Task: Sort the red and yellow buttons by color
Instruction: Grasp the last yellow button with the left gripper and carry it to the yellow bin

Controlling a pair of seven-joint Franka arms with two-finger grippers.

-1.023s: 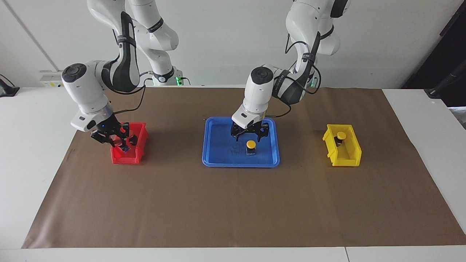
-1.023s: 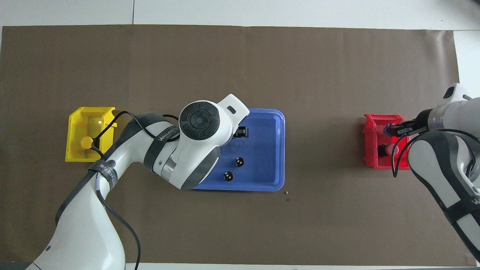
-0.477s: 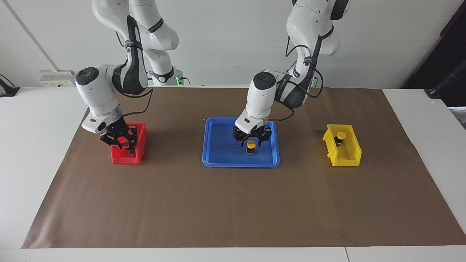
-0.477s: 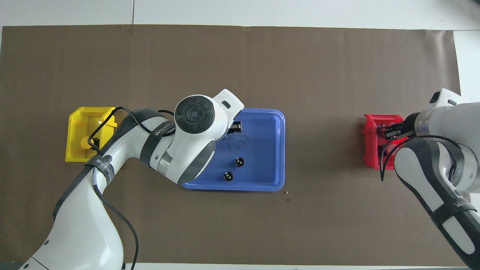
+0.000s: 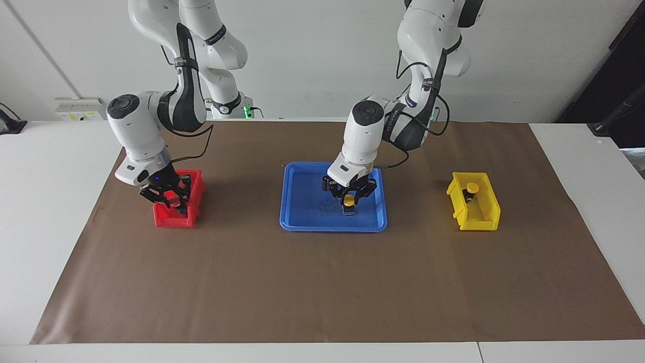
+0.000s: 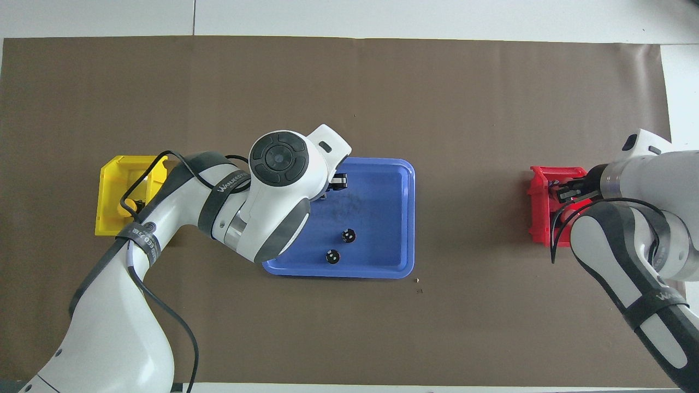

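While left end effector [image 5: 348, 194] straddles one yellow button [image 5: 348, 201], second sits in yellow bin [image 5: 486, 209].

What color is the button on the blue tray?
Yellow cap, black body; clearest in the facing view.

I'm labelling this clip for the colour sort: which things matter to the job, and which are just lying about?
Job: loose yellow button in the blue tray, under the left end effector; sorted yellow button in the yellow bin; red bin, with the right end effector over it.
Lying about: two dark cylinders in the tray; brown paper.
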